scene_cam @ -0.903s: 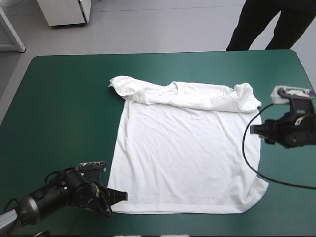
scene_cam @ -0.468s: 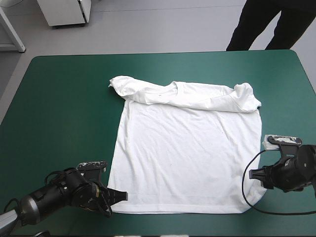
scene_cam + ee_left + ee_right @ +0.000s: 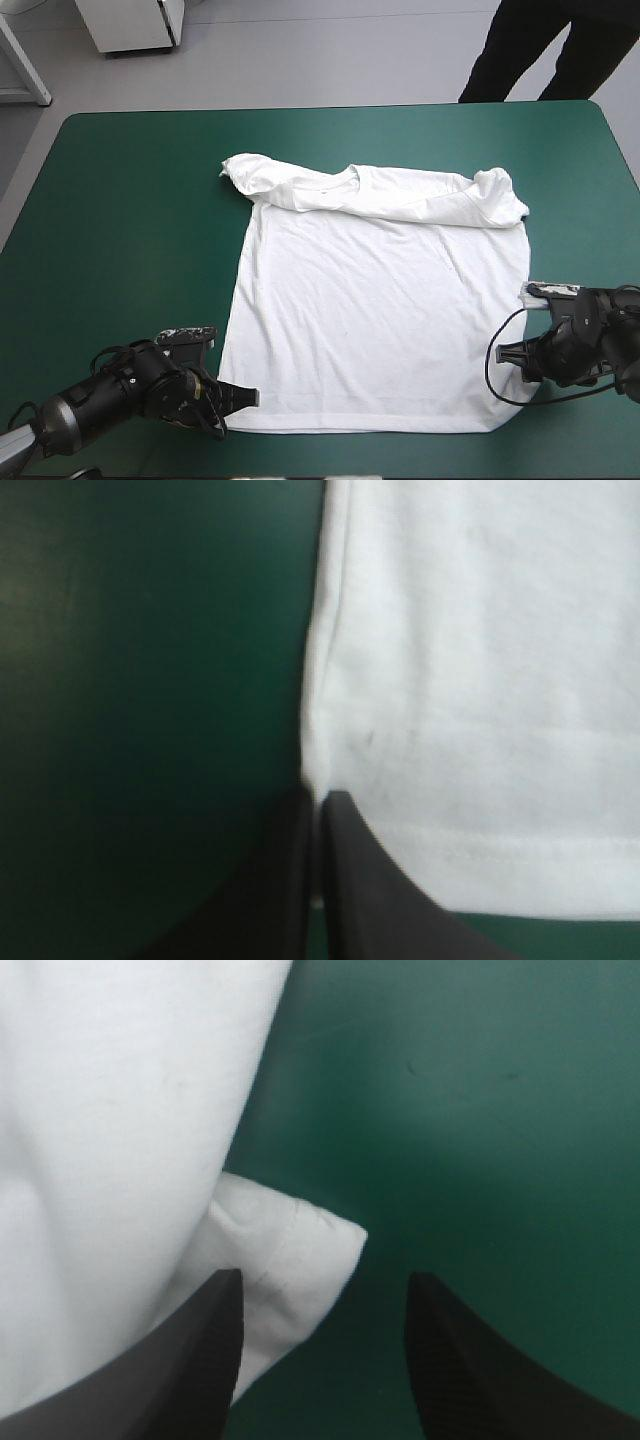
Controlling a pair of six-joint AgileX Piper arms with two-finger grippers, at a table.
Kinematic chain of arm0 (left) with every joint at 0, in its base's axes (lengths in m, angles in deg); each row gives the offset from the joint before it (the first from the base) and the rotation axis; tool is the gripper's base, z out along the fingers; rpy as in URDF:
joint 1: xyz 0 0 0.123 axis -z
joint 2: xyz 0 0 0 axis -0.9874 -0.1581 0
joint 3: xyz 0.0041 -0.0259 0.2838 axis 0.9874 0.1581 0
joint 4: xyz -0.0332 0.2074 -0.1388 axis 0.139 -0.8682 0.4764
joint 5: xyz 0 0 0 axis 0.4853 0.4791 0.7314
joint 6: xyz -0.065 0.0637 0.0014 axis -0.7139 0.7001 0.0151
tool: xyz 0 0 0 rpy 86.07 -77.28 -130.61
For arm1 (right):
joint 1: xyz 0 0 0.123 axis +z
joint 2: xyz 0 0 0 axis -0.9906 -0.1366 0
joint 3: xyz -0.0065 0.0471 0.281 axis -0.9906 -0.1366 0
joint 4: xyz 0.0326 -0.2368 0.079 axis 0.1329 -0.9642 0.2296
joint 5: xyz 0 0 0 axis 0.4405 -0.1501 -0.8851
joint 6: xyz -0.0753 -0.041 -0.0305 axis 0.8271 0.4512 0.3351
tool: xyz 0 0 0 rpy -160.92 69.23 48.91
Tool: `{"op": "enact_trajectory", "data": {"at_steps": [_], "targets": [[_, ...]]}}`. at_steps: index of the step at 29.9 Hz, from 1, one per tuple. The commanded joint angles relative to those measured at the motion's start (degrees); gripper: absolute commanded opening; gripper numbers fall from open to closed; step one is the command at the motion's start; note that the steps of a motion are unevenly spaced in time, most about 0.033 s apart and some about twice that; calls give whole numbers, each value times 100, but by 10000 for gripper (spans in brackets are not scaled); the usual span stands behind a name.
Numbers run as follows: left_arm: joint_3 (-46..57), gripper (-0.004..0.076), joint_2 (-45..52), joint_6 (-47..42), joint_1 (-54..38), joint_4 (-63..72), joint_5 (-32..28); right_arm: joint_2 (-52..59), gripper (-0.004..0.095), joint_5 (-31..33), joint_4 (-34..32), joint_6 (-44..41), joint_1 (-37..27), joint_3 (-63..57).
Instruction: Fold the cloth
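Note:
The white T-shirt (image 3: 380, 300) lies spread flat on the teal-green table, collar toward the far edge, both sleeves folded in. My left gripper (image 3: 240, 397) is at the hem's near left corner, shut on the T-shirt (image 3: 470, 680), whose edge runs between its black fingers (image 3: 350, 880). My right gripper (image 3: 508, 355) is low at the hem's near right corner, open. A small folded corner of the T-shirt (image 3: 290, 1245) lies just ahead of its fingers (image 3: 200, 1350), closer to one of them.
Bare teal-green cover (image 3: 130, 220) stretches to the left of the T-shirt and along the far edge. The table's near edge runs close behind both grippers.
My right arm has swung from beside the T-shirt's right sleeve down toward the near edge and in to the hem's right corner. The left gripper and the T-shirt have stayed still.

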Motion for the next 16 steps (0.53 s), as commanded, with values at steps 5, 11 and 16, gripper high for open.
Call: {"op": "enact_trajectory", "data": {"at_steps": [5,11,16], "targets": [[-15,-22,-7,60,40,-147,-365,-315,468,-502,167,-16,3,-219],[-15,-22,-7,60,40,-136,-456,-503,316,-656,387,-16,3,-619],[-15,-22,-7,60,40,-136,-471,-503,-10,-752,729,225,3,-603]]}}
